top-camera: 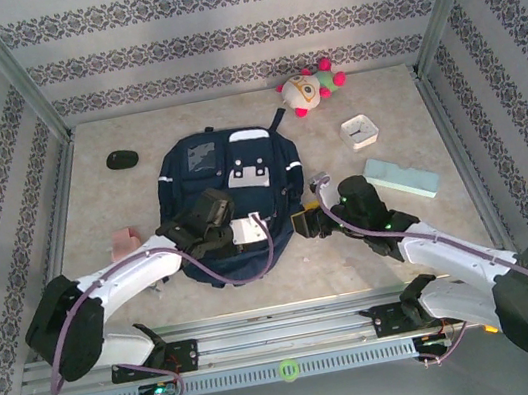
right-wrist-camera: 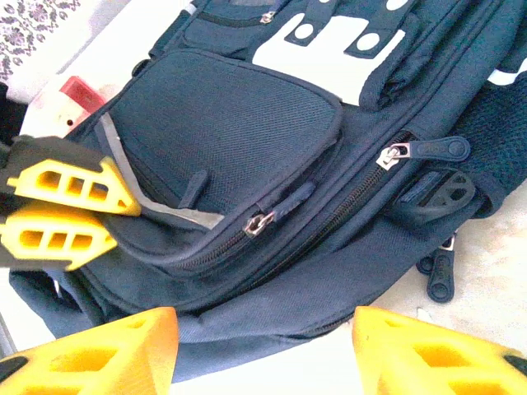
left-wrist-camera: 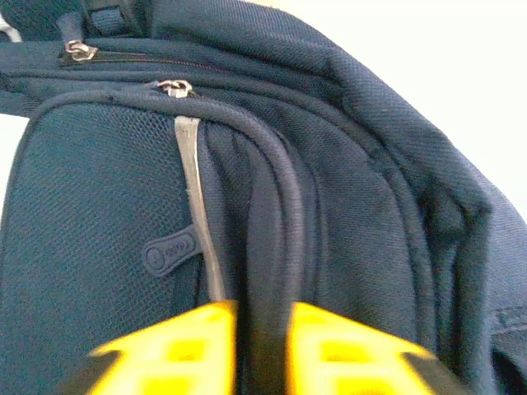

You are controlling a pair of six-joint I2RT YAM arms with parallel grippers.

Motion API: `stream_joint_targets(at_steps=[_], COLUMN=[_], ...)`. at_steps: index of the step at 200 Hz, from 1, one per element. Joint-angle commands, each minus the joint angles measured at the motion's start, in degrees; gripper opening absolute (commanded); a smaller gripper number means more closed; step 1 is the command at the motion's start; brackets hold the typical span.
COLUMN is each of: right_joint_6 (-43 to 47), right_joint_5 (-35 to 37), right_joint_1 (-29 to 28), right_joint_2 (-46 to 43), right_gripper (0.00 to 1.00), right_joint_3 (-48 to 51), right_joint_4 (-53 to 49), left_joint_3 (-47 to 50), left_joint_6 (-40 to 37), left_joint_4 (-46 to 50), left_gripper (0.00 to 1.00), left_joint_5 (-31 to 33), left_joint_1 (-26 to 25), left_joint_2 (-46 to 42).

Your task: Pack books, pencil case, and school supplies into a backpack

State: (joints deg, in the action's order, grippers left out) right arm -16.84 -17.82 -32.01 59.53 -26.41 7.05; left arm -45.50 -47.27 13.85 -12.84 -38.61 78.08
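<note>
Top external view: one backpack [top-camera: 201,172] lies flat mid-table, its long axis running from the near edge toward the far edge. The left gripper [top-camera: 226,222] sits on its near end. The left wrist view shows those jaws pinched together on the piped rim [left-wrist-camera: 272,206] of a pocket.

The right gripper [top-camera: 305,223] hovers at the backpack's near right corner, jaws apart and holding nothing. In the right wrist view the front pocket's zipper pull [right-wrist-camera: 260,222] lies just ahead of the right gripper, and the zip line slants up toward a second pull [right-wrist-camera: 395,154]. The right arm looks nearer, so opening probably falls to it.

One pencil case [top-camera: 401,178] lies by the right edge and one pink block [top-camera: 125,240] by the left. I cannot make out a book.
</note>
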Motion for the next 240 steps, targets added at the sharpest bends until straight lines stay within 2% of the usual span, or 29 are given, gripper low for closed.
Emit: stream_joint_targets(at_steps=[1, 30, 59, 99, 126, 154, 200, 240], right_joint_6=[3.0, 11.0, 29.5, 55.9, 68.2, 75.1, 78.6, 81.5], right_joint_5=[-1.6, -11.6, -23.1, -22.1, -18.4, -19.4, -22.3, -29.3], right_joint_1=[1.7, 8.3, 12.5, 13.2, 13.4, 13.5, 14.0, 14.1], right_joint_2=[-1.5, 0.2, 6.7, 19.8, 28.5, 36.0, 44.5, 47.3], right_gripper=[0.59, 0.59, 0.58, 0.57, 0.58, 0.59, 0.58, 0.49], right_joint_3=[-0.6, -6.1, -14.4, -28.4, -36.0, -42.0, -49.1, -53.2], right_joint_4=[0.8, -1.9, -11.9, -33.3, -43.1, -47.7, -49.6, -55.6], left_joint_3=[0.9, 3.0, 4.2, 3.5, 2.8, 2.8, 2.8, 3.0], left_joint_6=[5.4, 9.6, 12.9, 13.7, 12.2, 11.6, 11.8, 11.9], left_joint_4=[-3.9, -4.7, -6.0, -6.9, -6.2, -6.0, -6.2, -6.7], left_gripper=[0.0, 0.0, 0.0, 0.0, 0.0, 0.0, 0.0, 0.0], left_joint_5=[-1.7, -9.0, -13.4, -17.2, -18.2, -19.2, -20.1, -19.3], left_joint_1=[0.8, 3.3, 6.3, 9.0, 9.4, 9.5, 9.6, 9.5], left_joint_2=[-5.2, -11.8, -17.1, -20.4, -20.2, -19.5, -19.3, -18.8])
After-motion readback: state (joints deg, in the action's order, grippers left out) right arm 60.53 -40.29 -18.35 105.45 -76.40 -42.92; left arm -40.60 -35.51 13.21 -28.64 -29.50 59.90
